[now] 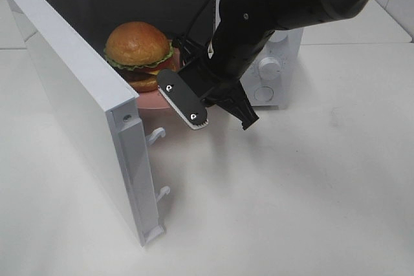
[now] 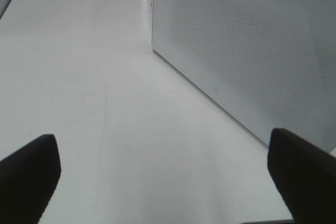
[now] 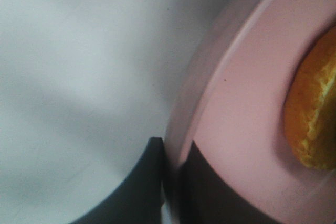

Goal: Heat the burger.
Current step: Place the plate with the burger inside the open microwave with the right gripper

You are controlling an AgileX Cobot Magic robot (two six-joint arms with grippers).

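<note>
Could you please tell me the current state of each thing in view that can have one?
microwave door: swung wide open.
burger: whole, sitting on the pink plate at the microwave's opening.
pink plate: rim pinched by the right gripper.
right gripper: shut on the pink plate.
left gripper: open, holding nothing.
</note>
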